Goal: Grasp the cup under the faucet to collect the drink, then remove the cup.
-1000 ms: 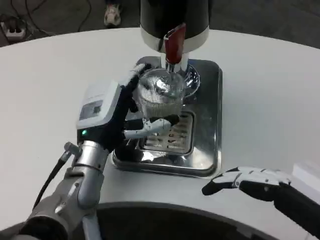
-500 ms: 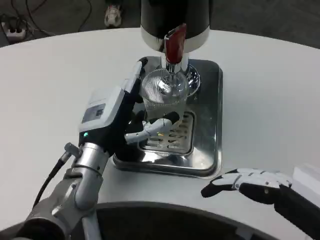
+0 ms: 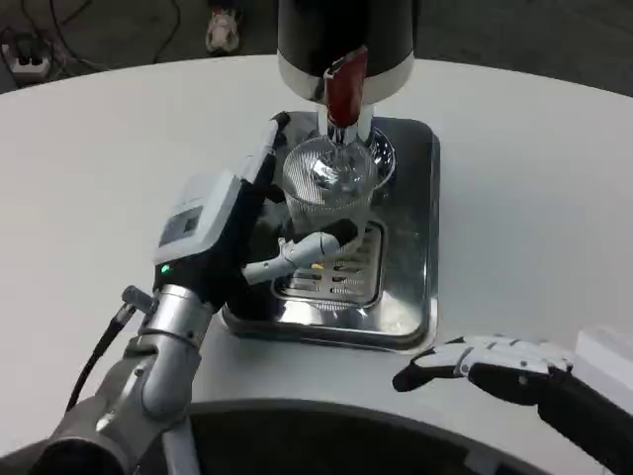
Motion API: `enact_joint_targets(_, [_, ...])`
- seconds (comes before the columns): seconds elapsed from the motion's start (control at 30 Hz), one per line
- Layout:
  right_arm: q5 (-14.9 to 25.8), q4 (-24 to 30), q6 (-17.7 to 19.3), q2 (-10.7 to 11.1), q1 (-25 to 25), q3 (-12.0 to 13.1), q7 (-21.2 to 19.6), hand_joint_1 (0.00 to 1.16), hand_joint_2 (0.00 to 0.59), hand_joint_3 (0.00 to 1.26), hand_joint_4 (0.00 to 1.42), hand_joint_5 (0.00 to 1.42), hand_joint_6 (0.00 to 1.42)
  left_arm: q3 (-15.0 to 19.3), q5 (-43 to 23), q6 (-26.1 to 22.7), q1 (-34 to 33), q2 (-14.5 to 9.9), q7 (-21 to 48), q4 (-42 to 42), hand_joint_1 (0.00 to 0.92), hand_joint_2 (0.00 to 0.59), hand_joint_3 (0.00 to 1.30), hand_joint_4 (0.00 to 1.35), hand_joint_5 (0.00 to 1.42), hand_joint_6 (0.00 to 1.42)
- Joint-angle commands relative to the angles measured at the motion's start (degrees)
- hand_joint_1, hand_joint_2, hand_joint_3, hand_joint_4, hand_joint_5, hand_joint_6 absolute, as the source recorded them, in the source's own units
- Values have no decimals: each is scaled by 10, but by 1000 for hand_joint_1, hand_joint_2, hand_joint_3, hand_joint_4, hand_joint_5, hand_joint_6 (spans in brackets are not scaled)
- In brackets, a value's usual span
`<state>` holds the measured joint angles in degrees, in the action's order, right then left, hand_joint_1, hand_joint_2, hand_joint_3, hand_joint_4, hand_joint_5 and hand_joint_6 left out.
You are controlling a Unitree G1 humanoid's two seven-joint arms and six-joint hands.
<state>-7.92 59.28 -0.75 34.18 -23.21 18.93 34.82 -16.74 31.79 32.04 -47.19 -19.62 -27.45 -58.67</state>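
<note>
A clear ribbed cup (image 3: 328, 190) stands on the steel drip tray (image 3: 406, 287), right beneath the faucet (image 3: 344, 127) of the black dispenser (image 3: 346, 35) with its red lever (image 3: 345, 84). My left hand (image 3: 232, 233) is open at the cup's left side, thumb (image 3: 302, 250) across the front and fingers (image 3: 269, 148) reaching behind it. My right hand (image 3: 490, 364) hovers above the white table at the lower right, fingers stretched out, holding nothing.
The tray's slotted grate (image 3: 341, 272) lies just in front of the cup. A power strip (image 3: 28, 61) and a shoe (image 3: 224, 28) are on the floor beyond the table's far edge. A white object (image 3: 608, 346) sits at the right edge.
The cup has shifted slightly right and down onto the tray under the faucet with my left hand open around it. My right hand has barely moved.
</note>
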Motion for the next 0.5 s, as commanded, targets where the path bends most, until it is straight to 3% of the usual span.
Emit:
enact_joint_targets(0.03, [-3, 7, 3, -3, -3, -3, -7, 506, 439, 299, 207, 155, 128, 16, -8, 0, 32, -6, -17, 27, 30, 1, 0, 62, 430, 514])
enact_joint_targets(0.17, [-5, 7, 2, -3, -2, -6, -7, 506, 440, 299, 207, 155, 128, 25, -6, -7, 55, -6, -27, 53, 0, 0, 0, 63, 417, 503])
enact_joint_targets(0.33, [-12, 7, -1, -6, 3, -14, -6, 506, 440, 299, 207, 155, 128, 60, -34, -16, 118, 1, -23, 131, 0, 4, 0, 58, 319, 398])
enact_joint_targets(0.5, [-18, 7, -5, -10, 6, -23, -5, 506, 440, 299, 207, 155, 128, 103, -127, -6, 182, 1, 69, 283, 0, 25, 6, 35, 194, 212])
